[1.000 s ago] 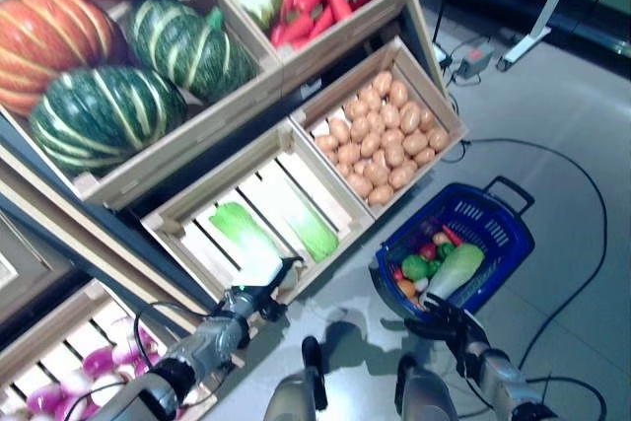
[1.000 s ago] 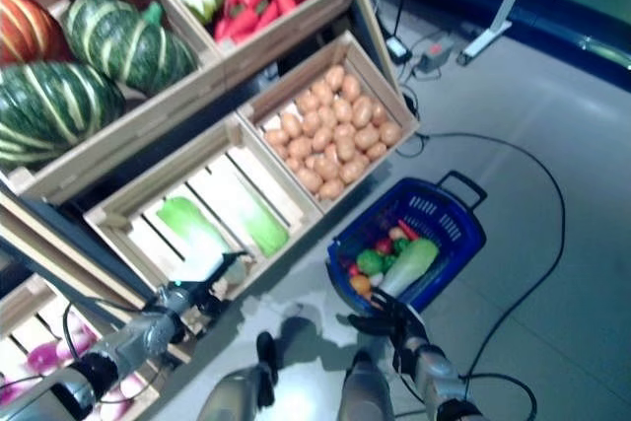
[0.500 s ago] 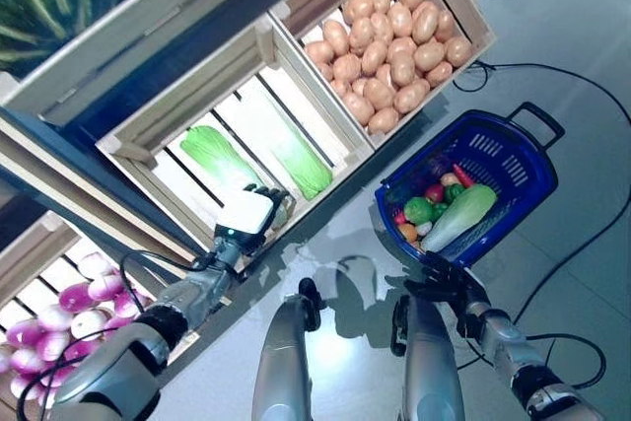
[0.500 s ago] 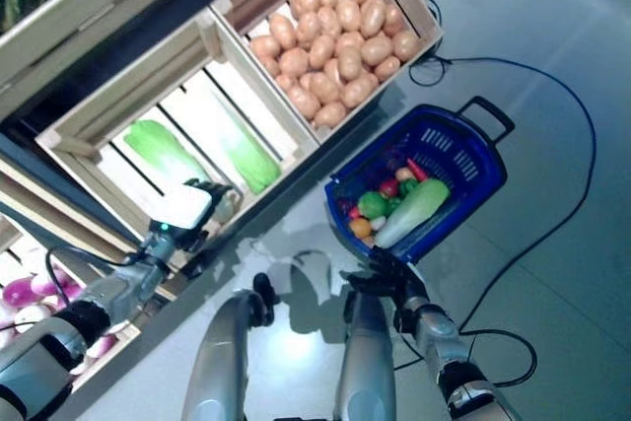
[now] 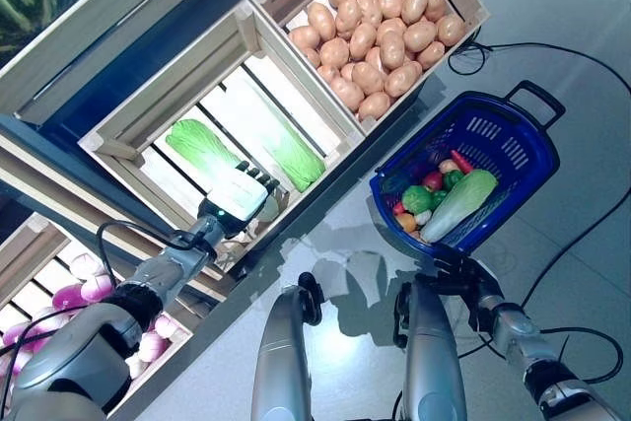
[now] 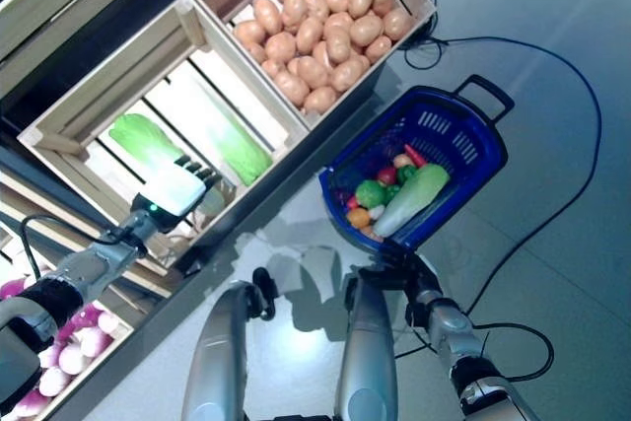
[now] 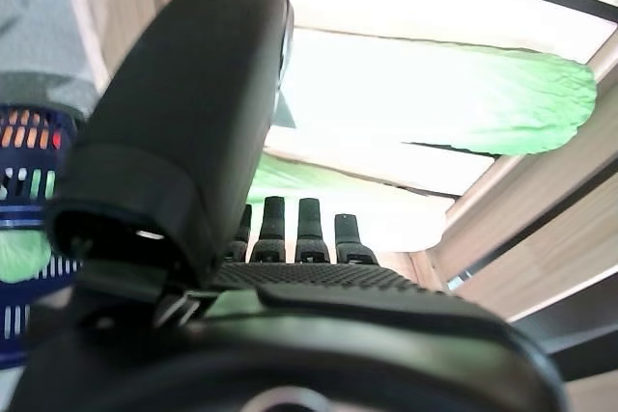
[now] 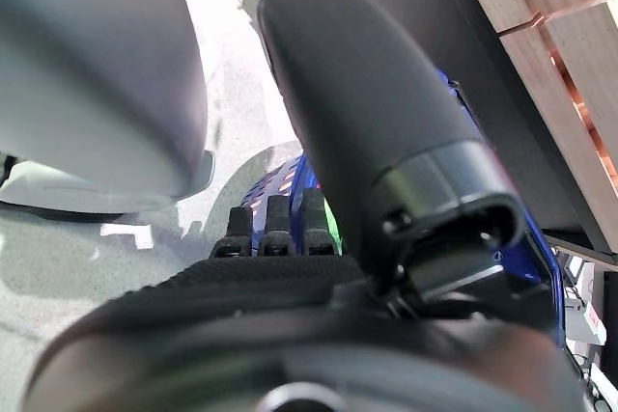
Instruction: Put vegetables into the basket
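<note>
The blue plastic basket [image 5: 528,127] stands on the floor at the right. In it lie a long pale-green cabbage [image 5: 461,206], a round green vegetable [image 5: 416,199] and small red and orange pieces. My left hand [image 5: 240,194] reaches into the slatted wooden crate [image 5: 126,133], fingers straight and open, at the near end of a long green cabbage [image 5: 200,141]. That cabbage shows past the fingers [image 7: 307,227] in the left wrist view [image 7: 463,94]. A second green cabbage [image 5: 296,160] lies beside it. My right hand [image 5: 459,269] is open just at the basket's near rim.
A crate of potatoes [image 5: 380,32] stands next to the cabbage crate, just behind the basket. A lower crate [image 5: 39,263] with purple-and-white vegetables sits at the left. A black cable [image 5: 582,66] runs over the grey floor around the basket.
The camera has tilted down, so the whole picture has shifted. My left hand has moved down from the crate's front edge into the crate, toward the green cabbage. My right hand stays by the basket's rim.
</note>
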### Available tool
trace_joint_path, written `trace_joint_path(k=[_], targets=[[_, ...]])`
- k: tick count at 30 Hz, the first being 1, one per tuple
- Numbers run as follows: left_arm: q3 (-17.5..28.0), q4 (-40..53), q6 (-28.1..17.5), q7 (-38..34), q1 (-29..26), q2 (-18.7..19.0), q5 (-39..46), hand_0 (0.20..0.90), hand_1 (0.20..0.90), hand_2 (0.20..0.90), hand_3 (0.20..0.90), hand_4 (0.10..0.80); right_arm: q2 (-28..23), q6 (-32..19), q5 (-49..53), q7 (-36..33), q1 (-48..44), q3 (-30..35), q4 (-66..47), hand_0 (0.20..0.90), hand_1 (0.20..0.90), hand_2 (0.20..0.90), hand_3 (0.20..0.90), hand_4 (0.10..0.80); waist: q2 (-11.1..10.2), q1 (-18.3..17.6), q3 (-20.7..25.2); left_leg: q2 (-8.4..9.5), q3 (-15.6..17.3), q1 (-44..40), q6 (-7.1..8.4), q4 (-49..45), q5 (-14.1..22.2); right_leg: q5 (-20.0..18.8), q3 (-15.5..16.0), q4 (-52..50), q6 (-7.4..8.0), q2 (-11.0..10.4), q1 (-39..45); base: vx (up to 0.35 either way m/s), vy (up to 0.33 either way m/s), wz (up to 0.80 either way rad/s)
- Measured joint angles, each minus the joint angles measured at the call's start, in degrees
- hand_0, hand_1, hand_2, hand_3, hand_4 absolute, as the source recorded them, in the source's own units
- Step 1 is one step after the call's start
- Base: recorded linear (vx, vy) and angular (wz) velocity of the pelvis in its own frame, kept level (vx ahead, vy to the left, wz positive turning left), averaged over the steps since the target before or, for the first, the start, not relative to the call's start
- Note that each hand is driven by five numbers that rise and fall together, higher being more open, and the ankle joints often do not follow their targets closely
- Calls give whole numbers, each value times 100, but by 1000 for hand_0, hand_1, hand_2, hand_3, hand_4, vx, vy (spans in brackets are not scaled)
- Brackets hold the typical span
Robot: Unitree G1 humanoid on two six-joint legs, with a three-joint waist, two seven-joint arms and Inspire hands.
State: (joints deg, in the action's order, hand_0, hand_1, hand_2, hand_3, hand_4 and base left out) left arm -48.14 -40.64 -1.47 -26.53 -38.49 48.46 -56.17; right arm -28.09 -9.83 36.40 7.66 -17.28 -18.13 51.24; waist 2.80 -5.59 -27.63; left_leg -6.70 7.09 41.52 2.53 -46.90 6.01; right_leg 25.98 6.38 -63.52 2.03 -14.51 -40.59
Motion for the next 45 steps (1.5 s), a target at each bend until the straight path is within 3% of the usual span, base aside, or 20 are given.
trace_joint_path(k=[7,15,19,31,34,35,39,40,41,42,45], targets=[[-76,19,-72,1,-191,181,18,900,900,900,900,800,-92,30,0,33,14,77,32,900,900,900,900,800,30,-1,-21,-29,-26,224,8,-198,29,44,-7,-196,-26,0,-210,-33,10,1],[-346,83,-287,4,-1041,660,-142,900,900,900,900,800,-189,35,253,32,-218,162,5,900,900,900,900,800,-28,-46,-95,-53,-134,916,5,-798,93,196,-56,-810,-54,-46,-835,-52,1,5],[-562,10,-333,6,-1345,685,-157,900,900,900,900,800,-303,34,298,29,-409,166,1,900,900,900,900,800,-44,-112,-162,-78,-193,1264,-15,-1136,158,249,-84,-1094,-48,-46,-1125,-48,7,2],[-563,52,-603,-24,-1630,852,-151,900,900,900,900,800,-577,-112,733,10,-679,348,23,900,900,900,900,800,-60,-115,-186,-162,-220,2029,-68,-1750,224,295,-209,-1671,-89,-49,-1886,-43,20,0],[-582,112,-626,12,-1650,893,-145,900,900,900,900,800,-664,-191,743,10,-690,403,23,900,900,900,900,800,-35,-119,-174,-129,-188,2128,-248,-2796,749,286,-266,-1798,-78,-96,-2038,-45,16,-6],[-591,222,-636,68,-1692,937,-129,900,900,900,900,800,-727,-262,767,8,-697,437,14,900,900,900,900,800,41,-94,-174,-128,-180,2089,-262,-2856,1273,272,-259,-1845,-48,-69,-2116,-47,9,0],[-578,158,-428,432,-1860,967,1,900,900,900,900,800,-746,-321,961,6,-749,530,28,900,900,900,900,800,34,-89,-175,-165,-109,2387,-272,-2831,1263,270,-365,-1823,-46,46,-2398,-38,-2,24],[-573,-9,-326,575,-1818,967,22,900,900,900,900,800,-749,-328,961,7,-768,570,31,900,900,900,900,800,37,-116,-174,-156,-123,2394,-334,-3135,1409,267,-370,-1828,-46,40,-2470,0,0,0],[-542,-145,-282,560,-1755,1003,21,900,900,900,900,800,-748,-360,963,6,-828,608,19,900,900,900,900,800,44,-88,-174,-150,-130,2211,-253,-3303,1760,263,-373,-1850,-37,44,-2561,-2,12,-10],[-438,-102,-258,552,-1758,963,27,900,900,900,900,800,-745,-410,982,4,-855,666,20,900,900,900,900,800,33,-59,-188,-162,-103,2246,-321,-3258,1747,240,-392,-1852,-12,54,-2618,4,19,-11],[-434,-108,-204,575,-1735,905,86,900,900,900,900,800,-745,-410,1024,3,-804,664,34,900,900,900,900,800,33,-56,-188,-224,-75,2236,-323,-3255,1747,227,-408,-1844,-4,83,-2584,7,20,7]])
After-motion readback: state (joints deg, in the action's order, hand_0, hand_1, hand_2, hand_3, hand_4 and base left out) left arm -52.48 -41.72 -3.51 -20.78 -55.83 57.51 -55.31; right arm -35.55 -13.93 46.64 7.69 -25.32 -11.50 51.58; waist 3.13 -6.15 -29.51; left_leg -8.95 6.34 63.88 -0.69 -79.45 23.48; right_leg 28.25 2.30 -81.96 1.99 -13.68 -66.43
